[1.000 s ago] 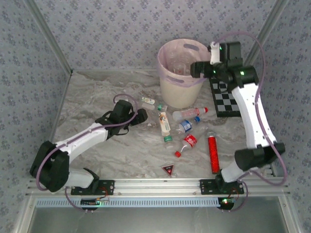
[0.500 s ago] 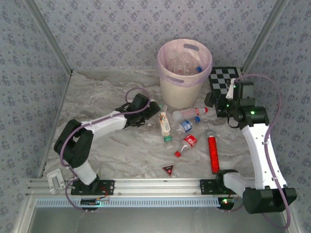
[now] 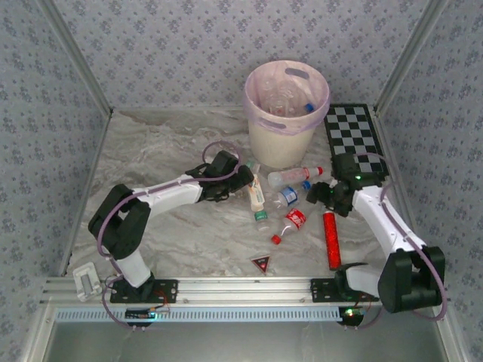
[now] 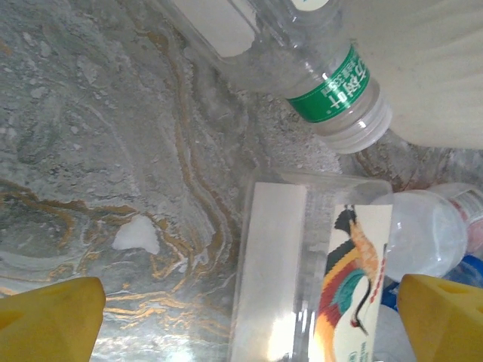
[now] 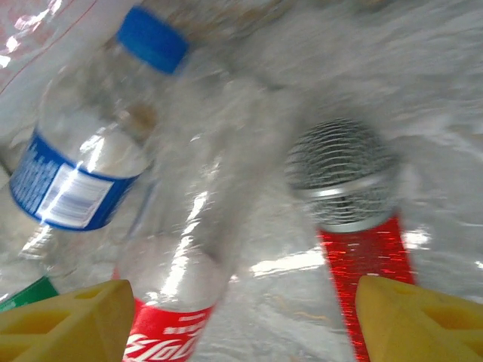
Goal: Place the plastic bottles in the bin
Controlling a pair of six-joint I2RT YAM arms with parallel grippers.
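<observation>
**Both grippers low among the bottles in front of the bin**

We're looking at the round cream-white bin with a pale pink liner [image 3: 281, 147], and a few clear plastic bottles [image 3: 285, 100] are lying inside it. More bottles are scattered on the marbled grey table [image 3: 151, 151] on the bin's near side. The left gripper [image 3: 245, 181] sits just in front of the bin's base. Its jaws are spread wide and released, straddling a flat clear bottle with a white crane-printed label [image 4: 332, 279]. The right gripper [image 3: 321, 194] is in front of the bin and off to its right, also unclenched and gripping nothing. Between its yellow fingertips [image 5: 68, 324] we see a crushed clear bottle with a red cola label [image 5: 177, 302] and the mesh-topped red glittery tube [image 5: 351, 204]. A blue-labelled, blue-capped bottle [image 5: 75, 181] lies just beside the cola one.
</observation>
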